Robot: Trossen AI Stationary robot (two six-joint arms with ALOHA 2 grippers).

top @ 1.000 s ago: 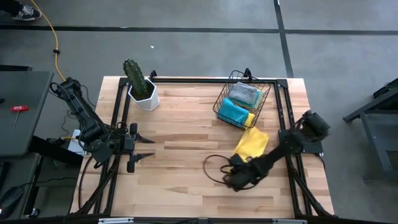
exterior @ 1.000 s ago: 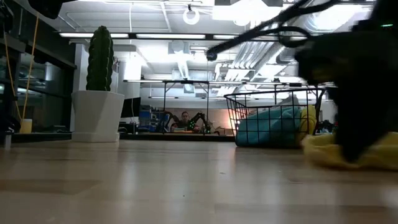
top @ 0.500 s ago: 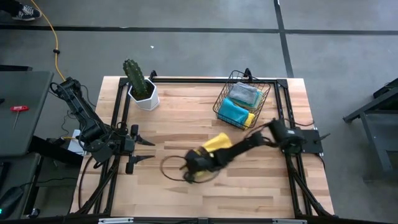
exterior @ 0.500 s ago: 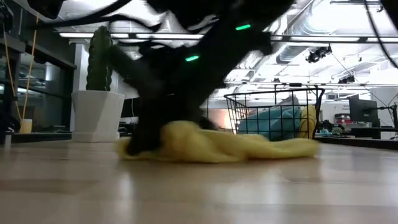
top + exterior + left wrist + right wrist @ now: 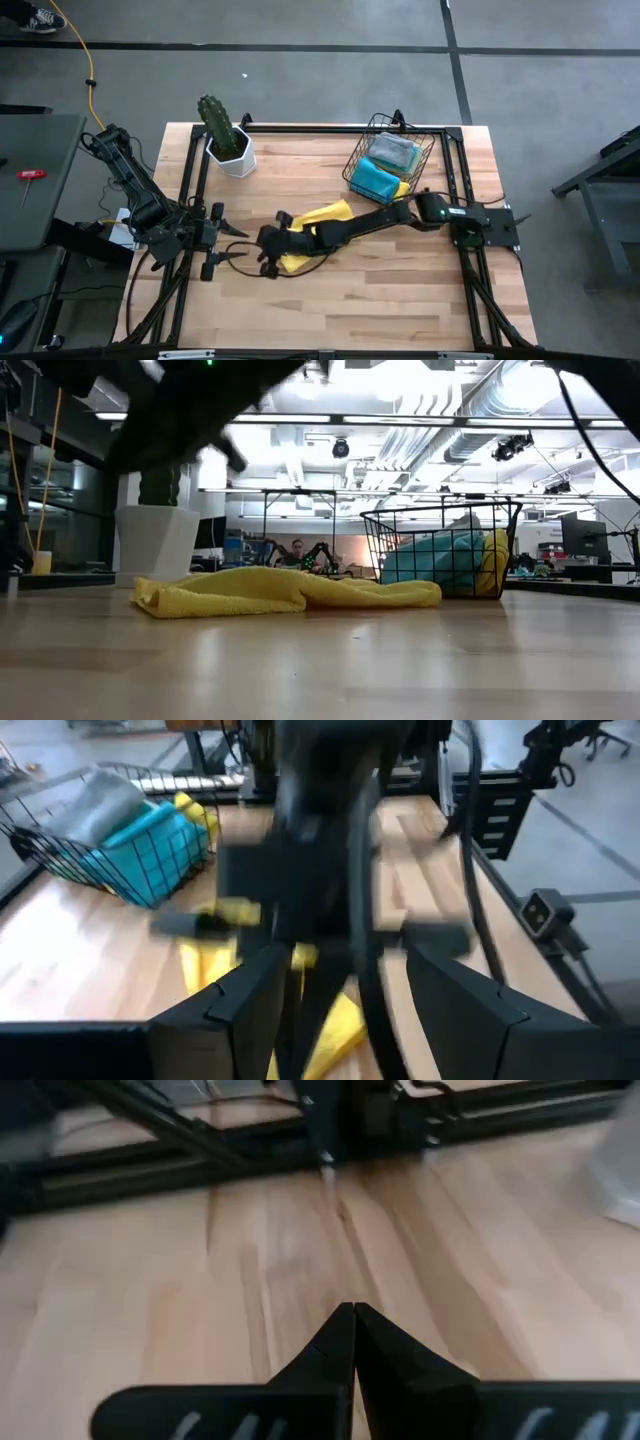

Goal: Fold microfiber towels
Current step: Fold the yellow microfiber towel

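Lying crumpled near the middle of the wooden table (image 5: 400, 300), 1 yellow towel (image 5: 318, 216) is seen stretched from beside the black wire basket (image 5: 362, 160) toward the left side. In the low view this towel (image 5: 285, 589) is rumpled on the boards in front of the basket (image 5: 440, 550). The remaining towels, among them a teal one (image 5: 374, 178) and a grey one (image 5: 392, 150), are kept inside the basket. The right gripper (image 5: 268, 243) is reached far across the table over the towel's left end, its fingers (image 5: 352, 1342) pressed together; no cloth is pinched between them. The left gripper (image 5: 232, 238) is parked at the table's left edge with its 2 fingers spread wide, nothing held. A potted cactus (image 5: 222, 131) is stood at the far left corner
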